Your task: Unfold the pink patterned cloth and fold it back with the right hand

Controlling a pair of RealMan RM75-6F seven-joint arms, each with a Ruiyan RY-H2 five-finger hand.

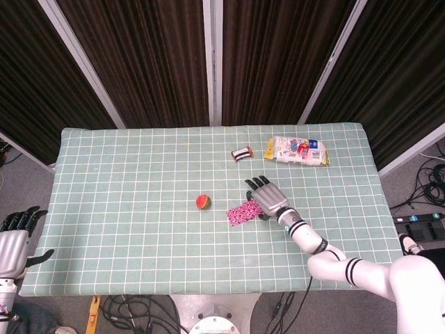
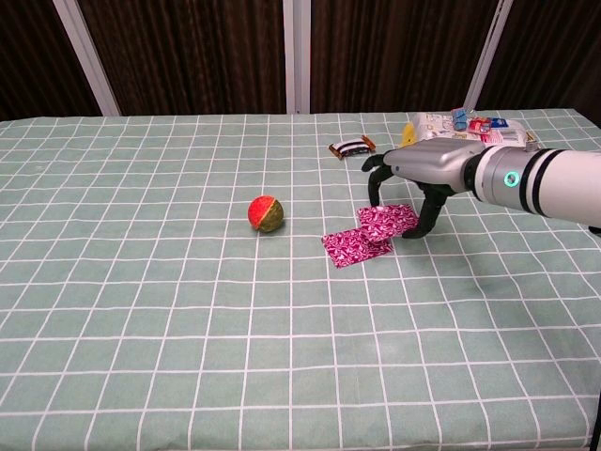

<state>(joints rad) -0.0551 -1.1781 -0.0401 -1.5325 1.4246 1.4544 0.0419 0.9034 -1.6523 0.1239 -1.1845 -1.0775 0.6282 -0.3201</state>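
Note:
The pink patterned cloth lies on the green checked tablecloth, just right of centre, also seen in the head view. My right hand hovers over its right end and pinches a second, separate piece of pink patterned cloth between fingers and thumb. That second piece overlaps the piece lying flat. From above, the right hand covers the second piece's right end. My left hand hangs off the table's left front corner with fingers spread and nothing in it.
A red and green ball sits left of the cloth. A small striped packet and a white snack bag lie behind the right hand. The table's front edge runs below.

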